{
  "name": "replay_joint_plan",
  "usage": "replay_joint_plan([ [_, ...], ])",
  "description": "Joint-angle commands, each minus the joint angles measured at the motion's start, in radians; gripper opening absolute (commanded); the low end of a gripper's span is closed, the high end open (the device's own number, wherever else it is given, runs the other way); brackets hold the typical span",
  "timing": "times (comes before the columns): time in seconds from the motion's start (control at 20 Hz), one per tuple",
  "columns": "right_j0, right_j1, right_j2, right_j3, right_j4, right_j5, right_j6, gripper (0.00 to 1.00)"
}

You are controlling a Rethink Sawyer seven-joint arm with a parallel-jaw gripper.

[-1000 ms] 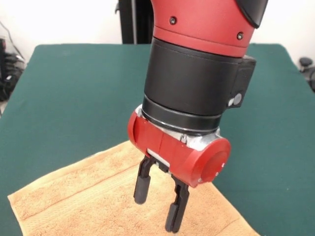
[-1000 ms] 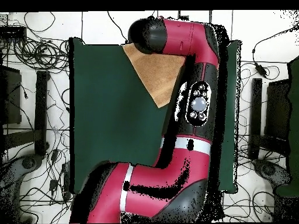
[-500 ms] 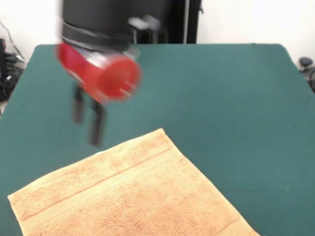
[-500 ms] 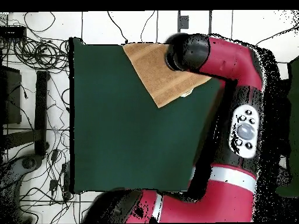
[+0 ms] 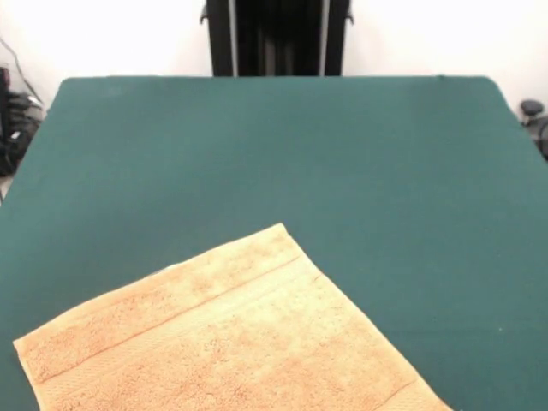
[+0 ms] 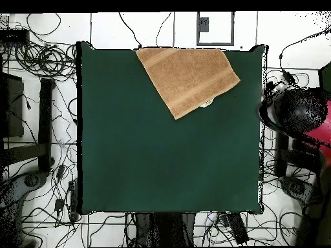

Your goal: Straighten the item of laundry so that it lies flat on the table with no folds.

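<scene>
Lying flat and askew, the towel [image 5: 227, 334] [image 6: 187, 79] covers one bench [image 5: 342, 163] [image 6: 161, 155] corner, overhanging the edge; gripper off to the side, open

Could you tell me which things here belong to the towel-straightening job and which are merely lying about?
Job:
- towel, spread flat, skewed at the table's edge
- table

Lying about:
- cables on the floor around the table
- robot arm, swung off to the table's side

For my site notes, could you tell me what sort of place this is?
Most likely a robotics lab: a table covered in green cloth, tangled cables on a white floor around it, and a red robot arm beside it. One towel lies on it.
</scene>
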Motion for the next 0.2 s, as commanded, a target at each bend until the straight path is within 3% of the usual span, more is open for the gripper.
replay_joint_plan([
  [0.05,-0.051,-0.098,0.23,0.331,-0.083,-0.064,-0.398,1.0],
  [0.2,-0.077,-0.105,0.259,0.333,-0.103,-0.044,-0.416,1.0],
])
